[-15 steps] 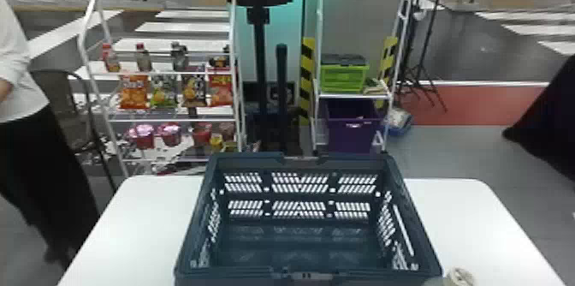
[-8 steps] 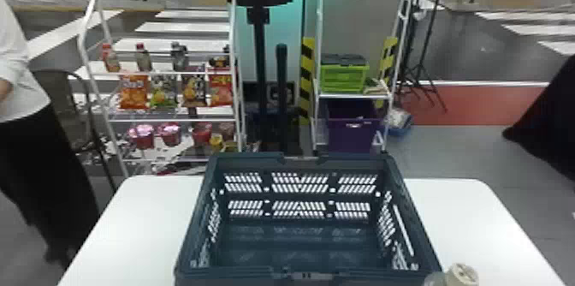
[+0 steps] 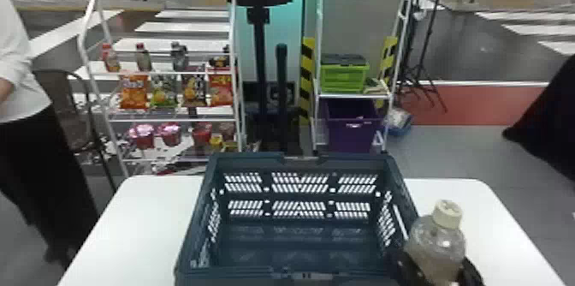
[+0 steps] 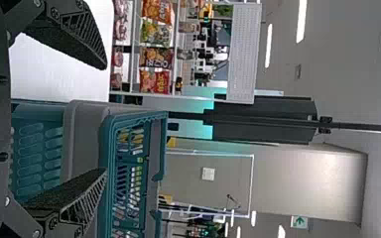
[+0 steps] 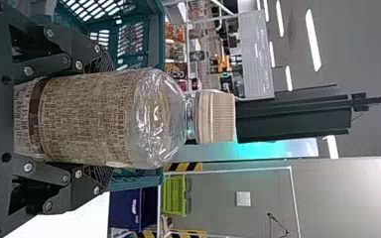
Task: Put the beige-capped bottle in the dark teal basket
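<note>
While the right end effector (image 5: 106,118), closed to bottle width, grips the near-upright beige-capped bottle (image 3: 438,242) at the dark teal basket (image 3: 248,159)'s near right corner, best raise its base above rim height before crossing inward; left end effector (image 4: 104,119) wide open, empty.

- Black left gripper (image 4: 104,119): wedge-shaped, lattice-sided fingers (image 4: 87,29), grainy dark pads (image 4: 62,193), silvery screws (image 4: 54,13).
- Black right gripper (image 3: 434,267), head view's five o'clock: rounded-end links (image 5: 47,64), seemingly matte.
</note>
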`<action>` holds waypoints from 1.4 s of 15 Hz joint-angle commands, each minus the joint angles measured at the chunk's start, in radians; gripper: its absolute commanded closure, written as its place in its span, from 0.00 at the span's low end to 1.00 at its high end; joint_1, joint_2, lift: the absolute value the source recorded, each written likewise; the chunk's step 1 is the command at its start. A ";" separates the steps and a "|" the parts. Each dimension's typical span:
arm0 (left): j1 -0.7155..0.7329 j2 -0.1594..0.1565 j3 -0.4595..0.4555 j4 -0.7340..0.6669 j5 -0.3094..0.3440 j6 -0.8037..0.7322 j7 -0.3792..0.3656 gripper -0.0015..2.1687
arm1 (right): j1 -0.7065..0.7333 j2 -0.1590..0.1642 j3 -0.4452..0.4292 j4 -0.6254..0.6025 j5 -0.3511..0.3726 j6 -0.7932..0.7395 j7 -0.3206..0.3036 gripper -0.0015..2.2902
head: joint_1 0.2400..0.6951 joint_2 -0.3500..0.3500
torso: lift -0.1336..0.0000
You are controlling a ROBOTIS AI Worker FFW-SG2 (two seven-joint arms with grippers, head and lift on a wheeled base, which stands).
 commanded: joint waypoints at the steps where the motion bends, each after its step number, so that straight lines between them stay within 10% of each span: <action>1: 0.008 0.000 0.001 0.000 -0.002 -0.004 0.000 0.07 | -0.090 -0.020 0.012 -0.023 -0.003 0.155 -0.022 0.95 | 0.57 0.50 | 1.00; 21: 0.020 -0.005 0.001 0.004 -0.007 -0.020 0.003 0.07 | -0.783 0.032 0.213 0.334 -0.091 1.001 -0.154 0.95 | 0.57 0.50 | 1.00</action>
